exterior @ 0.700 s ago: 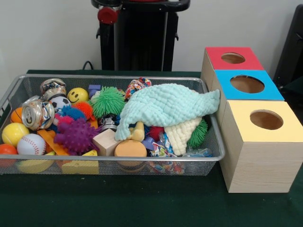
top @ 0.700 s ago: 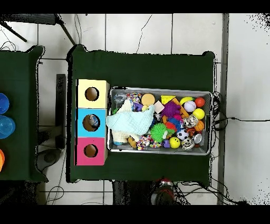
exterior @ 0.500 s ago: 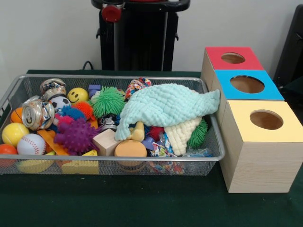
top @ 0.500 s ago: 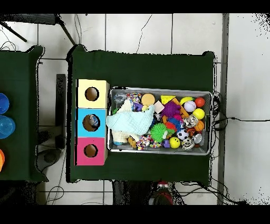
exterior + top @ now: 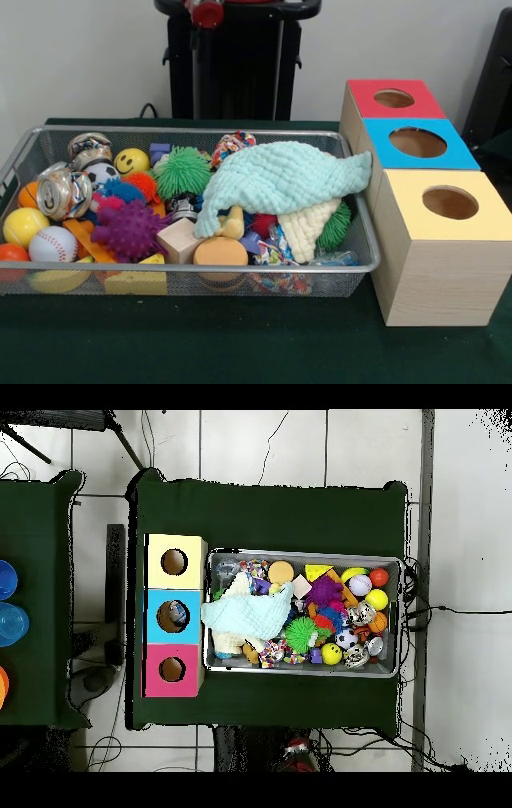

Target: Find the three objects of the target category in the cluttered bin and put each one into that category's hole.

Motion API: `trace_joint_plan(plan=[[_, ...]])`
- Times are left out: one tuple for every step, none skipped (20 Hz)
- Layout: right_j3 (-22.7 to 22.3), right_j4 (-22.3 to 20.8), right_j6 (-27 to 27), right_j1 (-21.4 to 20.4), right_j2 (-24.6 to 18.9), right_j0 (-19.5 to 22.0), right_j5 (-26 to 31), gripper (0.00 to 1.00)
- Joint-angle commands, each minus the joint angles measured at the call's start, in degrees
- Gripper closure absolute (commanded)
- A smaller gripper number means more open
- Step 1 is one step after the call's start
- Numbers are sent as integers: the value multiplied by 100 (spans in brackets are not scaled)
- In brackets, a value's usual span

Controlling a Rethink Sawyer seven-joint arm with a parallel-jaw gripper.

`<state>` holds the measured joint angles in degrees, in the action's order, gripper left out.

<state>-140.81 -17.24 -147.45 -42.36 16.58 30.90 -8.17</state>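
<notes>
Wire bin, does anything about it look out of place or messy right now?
Yes. The mint green cloth is not lying fully inside the wire bin: one corner hangs over the rim and touches the blue-topped box. It also covers part of the toy pile, hiding what lies beneath. Nothing looks spilled onto the table.

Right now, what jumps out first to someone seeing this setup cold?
The wire bin packed with toys, with a mint cloth draped over the end of the bin nearest the boxes, its corner hanging over the rim toward them. Beside the bin stands a row of three wooden boxes with round holes, topped red, blue and yellow. A purple spiky ball and a crushed can stand out at the other end.
</notes>
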Motion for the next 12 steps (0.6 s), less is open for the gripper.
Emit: trace_joint_plan(plan=[[321, 86, -465, 59, -158, -454, -185, 0], [341, 153, -520, 110, -136, -539, -216, 0], [361, 220, -592, 194, -133, -626, -298, 0], [380, 287, -665, 279, -130, -713, -380, 0], [393, 372, -743, 342, -150, -814, -433, 0], [404, 447, -814, 384, -178, -885, -465, 0], [418, 528, -884, 424, -203, -951, -484, 0], [427, 619, -950, 450, -229, -1021, -486, 0], [438, 727, -1017, 486, -259, -1093, -492, 0], [449, 834, -1084, 522, -289, -1165, -498, 0], [444, 931, -1138, 533, -321, -1227, -483, 0], [443, 1037, -1178, 532, -355, -1286, -443, 0]])
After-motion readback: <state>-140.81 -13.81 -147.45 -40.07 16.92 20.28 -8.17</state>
